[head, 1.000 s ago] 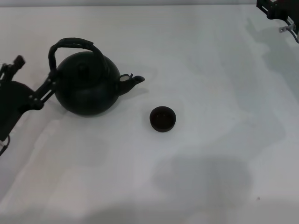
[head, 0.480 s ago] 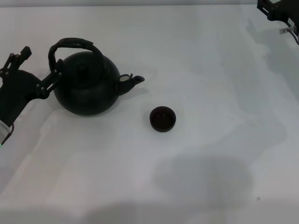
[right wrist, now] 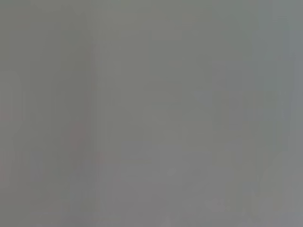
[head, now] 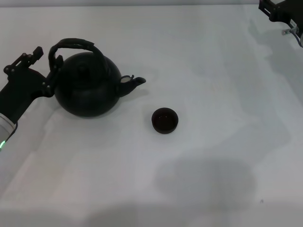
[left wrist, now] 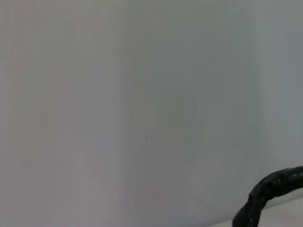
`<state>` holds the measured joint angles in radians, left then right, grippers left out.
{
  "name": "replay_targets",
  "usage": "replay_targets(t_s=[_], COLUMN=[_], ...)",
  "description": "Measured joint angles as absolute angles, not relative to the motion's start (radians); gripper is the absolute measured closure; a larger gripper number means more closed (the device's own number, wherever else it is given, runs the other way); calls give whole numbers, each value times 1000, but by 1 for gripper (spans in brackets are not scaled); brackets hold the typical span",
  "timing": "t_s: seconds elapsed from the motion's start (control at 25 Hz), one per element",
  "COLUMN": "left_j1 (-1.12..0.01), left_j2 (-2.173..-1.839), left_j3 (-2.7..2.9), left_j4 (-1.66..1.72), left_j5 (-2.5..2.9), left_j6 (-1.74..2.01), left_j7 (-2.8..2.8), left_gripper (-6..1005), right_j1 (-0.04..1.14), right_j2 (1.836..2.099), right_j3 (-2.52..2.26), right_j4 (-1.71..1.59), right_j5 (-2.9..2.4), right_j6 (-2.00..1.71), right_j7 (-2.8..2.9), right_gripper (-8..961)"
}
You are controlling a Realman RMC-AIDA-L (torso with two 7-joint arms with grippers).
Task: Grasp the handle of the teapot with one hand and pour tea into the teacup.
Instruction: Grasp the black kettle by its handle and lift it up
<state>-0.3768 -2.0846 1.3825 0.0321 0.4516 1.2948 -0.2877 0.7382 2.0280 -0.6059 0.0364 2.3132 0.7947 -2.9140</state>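
Observation:
The matte black teapot stands at the table's left, its stubby spout pointing right toward the small dark teacup. The arched handle rises over the lid. My left gripper is closing at the handle's left leg, one finger on the far side and the other against the pot's left shoulder. I cannot tell whether the fingers touch the handle. A short stretch of the wrapped handle shows in the left wrist view. My right gripper is parked at the far right corner.
The white table stretches to the right of and in front of the cup, with only soft shadows on it. The right wrist view shows a plain grey surface.
My left gripper has moved right and farther back, from beside the pot's left side up to the left leg of the handle. Teapot, cup and right arm have stayed put.

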Motion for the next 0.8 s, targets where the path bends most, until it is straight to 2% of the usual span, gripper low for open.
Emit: replay_targets(t_s=[0.44,0.6,0.8], left_j1=[-372,-373,-357], left_j2=[-2083,-2082,-2081], left_j3=[1382,1382,1383], left_j4=[35,52,122], left_j5=[452,451,453], left_j6=[1304,1341,1394], left_j7=[-250,-248,-248], left_gripper=[779,890,890], right_j1=[735,735,734], right_j2=[2028,2028,2028], right_j3=[-606,-606,-606], right_j4=[47,48,48], right_j5=[2313,2313,2313], right_j6=[794,795,795], right_j7=[-2913,-2913,-2913], right_gripper=[114,114,114])
